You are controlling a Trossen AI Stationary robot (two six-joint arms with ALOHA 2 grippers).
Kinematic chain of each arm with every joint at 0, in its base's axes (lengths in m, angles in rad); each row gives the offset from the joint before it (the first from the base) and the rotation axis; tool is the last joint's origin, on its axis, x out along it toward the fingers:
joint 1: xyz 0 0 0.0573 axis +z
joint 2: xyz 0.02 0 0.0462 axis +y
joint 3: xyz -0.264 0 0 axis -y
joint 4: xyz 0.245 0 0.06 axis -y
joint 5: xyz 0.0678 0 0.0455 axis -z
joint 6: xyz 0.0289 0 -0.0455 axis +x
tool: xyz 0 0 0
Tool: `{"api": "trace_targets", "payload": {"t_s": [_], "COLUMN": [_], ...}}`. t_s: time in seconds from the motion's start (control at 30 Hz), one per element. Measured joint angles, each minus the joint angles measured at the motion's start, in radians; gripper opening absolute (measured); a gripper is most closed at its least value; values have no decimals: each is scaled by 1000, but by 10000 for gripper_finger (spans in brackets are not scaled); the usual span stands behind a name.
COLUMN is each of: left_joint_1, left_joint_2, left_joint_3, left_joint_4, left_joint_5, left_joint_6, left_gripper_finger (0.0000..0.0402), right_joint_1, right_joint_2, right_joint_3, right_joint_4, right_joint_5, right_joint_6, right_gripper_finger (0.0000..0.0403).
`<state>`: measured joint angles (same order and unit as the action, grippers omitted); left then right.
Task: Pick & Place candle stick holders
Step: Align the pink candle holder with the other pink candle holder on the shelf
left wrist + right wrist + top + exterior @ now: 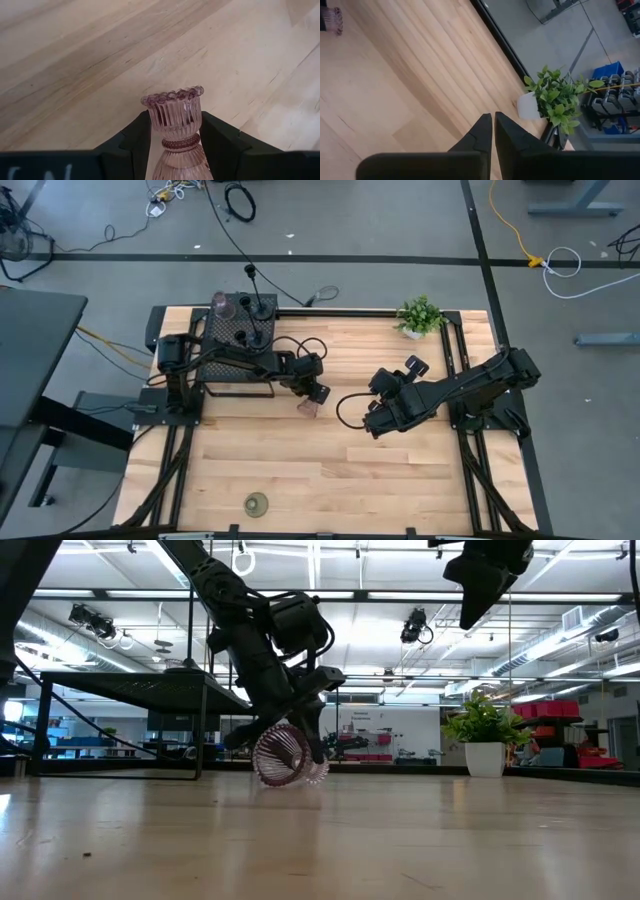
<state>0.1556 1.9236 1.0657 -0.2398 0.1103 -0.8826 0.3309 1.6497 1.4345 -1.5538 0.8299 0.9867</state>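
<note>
The left gripper (175,145) was closing on a ribbed pink glass goblet candle holder (176,125) at its neck, the holder lying on its side on the wooden table (400,470) at frame centre in the high view. The right gripper (493,131), jaws together, hung right of centre. An olive-gold holder (258,503) sat at lower left.
</note>
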Motion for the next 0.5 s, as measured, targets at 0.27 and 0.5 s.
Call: {"api": "trace_targets", "payload": {"t_s": [0.27, 0.5], "left_joint_1": [-23, -34], "left_joint_2": [0, 1], "left_joint_3": [-1, 15], "left_joint_4": [-1, -36], "left_joint_5": [10, 22], "left_joint_6": [29, 84], "left_gripper_finger": [138, 141], "right_joint_1": [0, 0], "right_joint_2": [0, 0], "right_joint_3": [0, 0], "right_joint_4": [25, 28], "right_joint_5": [-3, -10], "right_joint_6": [0, -1], "right_gripper_finger": [22, 22]}}
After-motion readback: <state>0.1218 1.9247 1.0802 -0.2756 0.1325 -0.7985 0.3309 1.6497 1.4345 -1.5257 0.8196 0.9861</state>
